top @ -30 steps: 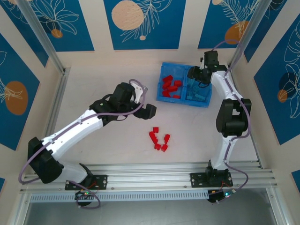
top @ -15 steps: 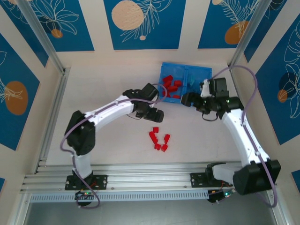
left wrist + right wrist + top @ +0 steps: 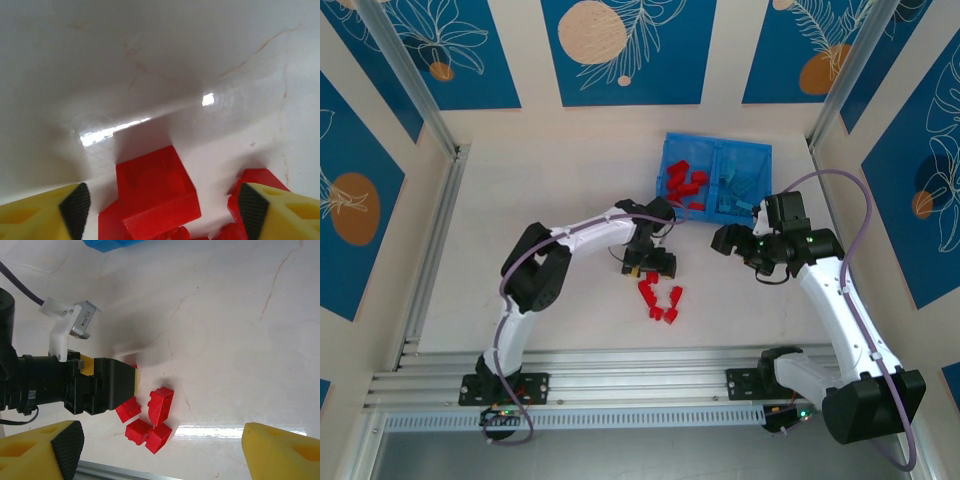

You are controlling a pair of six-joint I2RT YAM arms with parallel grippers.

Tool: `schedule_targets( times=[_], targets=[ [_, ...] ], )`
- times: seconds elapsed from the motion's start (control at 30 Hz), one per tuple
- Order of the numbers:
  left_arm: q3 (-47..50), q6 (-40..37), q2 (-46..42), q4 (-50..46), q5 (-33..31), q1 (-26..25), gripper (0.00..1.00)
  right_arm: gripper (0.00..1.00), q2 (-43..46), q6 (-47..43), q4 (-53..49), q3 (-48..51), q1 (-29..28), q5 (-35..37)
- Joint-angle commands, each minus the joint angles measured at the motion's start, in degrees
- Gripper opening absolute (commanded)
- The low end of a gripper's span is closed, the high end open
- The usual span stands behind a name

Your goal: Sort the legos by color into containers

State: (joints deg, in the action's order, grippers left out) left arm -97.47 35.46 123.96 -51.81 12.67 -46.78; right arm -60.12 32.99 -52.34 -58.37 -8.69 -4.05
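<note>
Now, left gripper (image 3: pixel 162 206): spread wide, holding nothing, low over the loose pile.
Target brick (image 3: pixel 157 192): red, lying on the table (image 3: pixel 550 180) roughly midway between the two fingers. It looks near square, so I can't tell a long axis.
Crowding: another red brick (image 3: pixel 257 180) sits just beside one finger and may get nudged.
Nearer arm: the left, directly above the pile, so a straight drop and squeeze seems to be what's called for.
Right gripper (image 3: pixel 162 442): also spread wide and empty, well apart from the pile, between it and the tray.
Loose red bricks (image 3: pixel 660 298): about six, clustered, some touching.
Tray (image 3: pixel 718 145): one, with two compartments, at the far side.
Left compartment: roughly six red bricks (image 3: pixel 685 183).
Right compartment: light blue bricks (image 3: pixel 735 195), too faint to count.
</note>
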Motion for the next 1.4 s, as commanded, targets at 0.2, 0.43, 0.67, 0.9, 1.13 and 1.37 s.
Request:
schedule_targets(
  times=[0.2, 0.43, 0.67, 0.9, 1.13, 1.37],
  targets=[
    [-0.4, -0.8, 1.4, -3.3, -3.3, -0.5, 0.51, 0.84, -0.1, -0.7, -1.3, -0.7, -0.4, -0.5],
    [-0.4, -1.6, 1.1, -2.5, -4.5, -0.5, 0.40, 0.85, 0.5, -3.0, -0.2, -0.6, -0.6, -4.4],
    [-2.6, -4.5, -3.2, -2.4, -8.2, -0.2, 0.36, 0.84, 3.1, -1.5, 3.9, 1.7, -0.6, -9.1],
    [-18.4, -11.5, -4.1, -3.2, -12.4, -0.2, 0.36, 0.84, 4.5, 0.4, 6.0, 1.3, -0.5, -6.4],
    [-40.1, -17.0, 8.1, 0.8, -22.0, 0.9, 0.36, 0.84, 4.0, 1.0, 6.6, 0.7, -0.2, -4.7],
    [-50.8, -15.3, 18.3, 9.6, -26.2, 2.3, 0.36, 0.84, 5.2, 2.6, 5.5, 0.3, 0.0, -3.0]
  ],
)
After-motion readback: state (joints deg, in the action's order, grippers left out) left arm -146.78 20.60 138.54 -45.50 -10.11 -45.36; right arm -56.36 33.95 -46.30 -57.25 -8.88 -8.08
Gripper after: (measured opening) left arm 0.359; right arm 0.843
